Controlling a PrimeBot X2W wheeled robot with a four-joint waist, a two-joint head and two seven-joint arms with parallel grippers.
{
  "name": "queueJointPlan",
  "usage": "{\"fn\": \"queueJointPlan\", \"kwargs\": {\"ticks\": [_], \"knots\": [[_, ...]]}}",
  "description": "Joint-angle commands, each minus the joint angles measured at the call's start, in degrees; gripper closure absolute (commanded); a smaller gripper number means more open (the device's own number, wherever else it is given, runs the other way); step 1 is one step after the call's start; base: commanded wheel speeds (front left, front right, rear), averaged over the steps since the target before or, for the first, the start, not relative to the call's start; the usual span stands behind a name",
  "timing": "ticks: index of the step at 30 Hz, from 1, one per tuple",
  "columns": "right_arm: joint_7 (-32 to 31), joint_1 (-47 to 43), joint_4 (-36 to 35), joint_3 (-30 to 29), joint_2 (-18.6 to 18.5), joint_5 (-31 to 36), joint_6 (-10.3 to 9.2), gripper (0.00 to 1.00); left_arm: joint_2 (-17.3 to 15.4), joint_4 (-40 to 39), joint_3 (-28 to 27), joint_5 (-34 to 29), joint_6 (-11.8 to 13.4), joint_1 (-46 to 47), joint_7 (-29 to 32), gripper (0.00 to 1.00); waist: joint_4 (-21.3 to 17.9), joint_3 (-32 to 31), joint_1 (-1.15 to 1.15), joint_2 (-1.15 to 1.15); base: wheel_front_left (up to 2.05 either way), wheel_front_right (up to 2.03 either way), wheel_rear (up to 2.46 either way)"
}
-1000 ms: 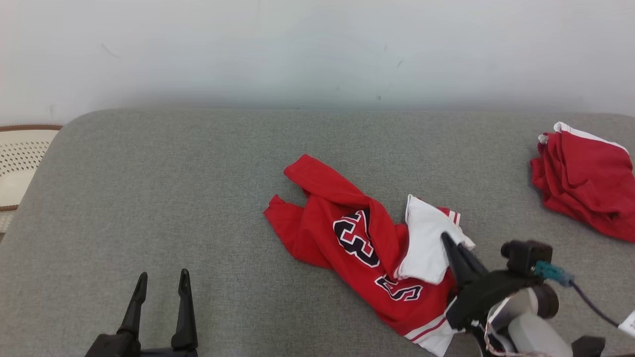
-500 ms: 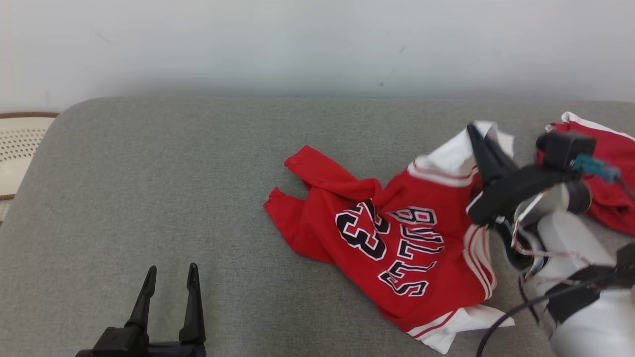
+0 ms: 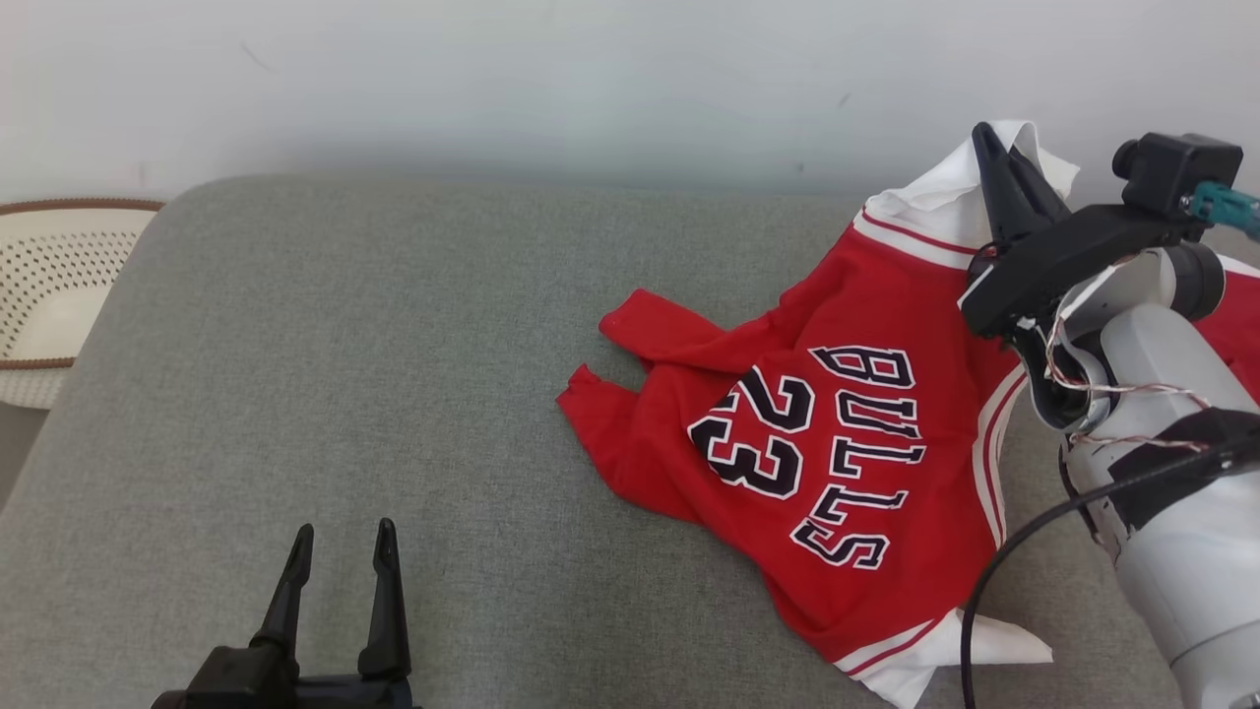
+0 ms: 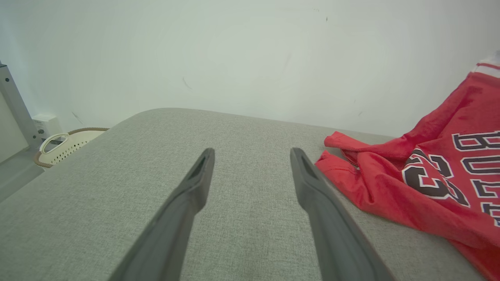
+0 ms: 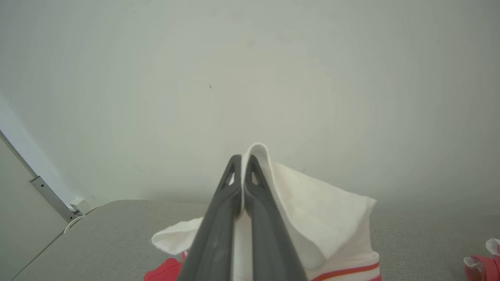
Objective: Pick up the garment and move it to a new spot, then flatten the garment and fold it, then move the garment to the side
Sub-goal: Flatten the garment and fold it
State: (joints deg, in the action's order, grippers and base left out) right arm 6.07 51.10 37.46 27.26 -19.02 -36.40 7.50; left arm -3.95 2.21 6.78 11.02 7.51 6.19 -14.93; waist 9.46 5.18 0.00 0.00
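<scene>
The right hand (image 3: 987, 138) is clamped on the white edge of the jersey (image 3: 837, 433) and holds that edge up. The rest drapes onto the worktop (image 3: 345, 345) at its right side. The left hand (image 3: 345, 532) hovers spread and empty at front left. This looks like the flattening step. The next move calls for letting the jersey drop to the worktop.

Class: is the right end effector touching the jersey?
Touching. The right wrist view shows the right end effector shut on the jersey.
</scene>
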Motion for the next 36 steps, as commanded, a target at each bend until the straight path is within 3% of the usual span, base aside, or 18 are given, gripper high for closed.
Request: {"fn": "queueJointPlan", "kwargs": {"ticks": [1, 17, 18, 19, 28, 36], "knots": [[-0.1, 1.6, 1.4, 0.6, -0.3, -0.6, -0.02, 1.0, 0.1, -0.2, -0.1, -0.4, -0.3, -0.1, -0.2, 0.0, 0.5, 0.8, 0.0, 0.0, 0.0, 0.0, 0.0], [6.6, 15.5, 19.5, 5.7, 0.3, 3.3, -0.02, 1.0, 0.9, 0.9, 2.1, -0.5, -1.5, 3.5, -0.2, 0.0, 5.1, 5.0, 0.0, 0.0, 0.0, 0.0, 0.0], [6.7, 15.9, 20.7, 6.1, 0.4, 3.4, -0.02, 0.57, 1.0, 1.0, 2.2, -0.4, -1.6, 3.7, -0.2, 0.0, 5.3, 5.1, 0.0, 0.0, 0.0, 0.0, 0.0], [6.1, 16.1, 22.0, 6.4, 0.8, 3.1, -0.02, 0.0, 1.0, 1.2, 2.3, -0.3, -1.6, 3.8, -0.2, 0.0, 5.5, 5.2, 0.0, 0.0, 0.0, 0.0, 0.0], [2.9, 15.1, 25.3, 10.1, 2.4, -1.2, -0.02, 0.0, 1.0, 1.7, 2.5, -0.3, -0.9, 3.8, -0.2, 0.0, 4.5, 4.8, 0.0, 0.0, 0.0, 0.0, 0.0], [5.4, 13.2, 23.4, 13.2, 1.9, -4.2, -0.02, 0.0, 1.0, 1.9, 2.1, -0.8, -1.1, 3.4, -0.2, 0.0, 2.0, 3.2, 0.0, 0.0, 0.0, 0.0, 0.0]]}}
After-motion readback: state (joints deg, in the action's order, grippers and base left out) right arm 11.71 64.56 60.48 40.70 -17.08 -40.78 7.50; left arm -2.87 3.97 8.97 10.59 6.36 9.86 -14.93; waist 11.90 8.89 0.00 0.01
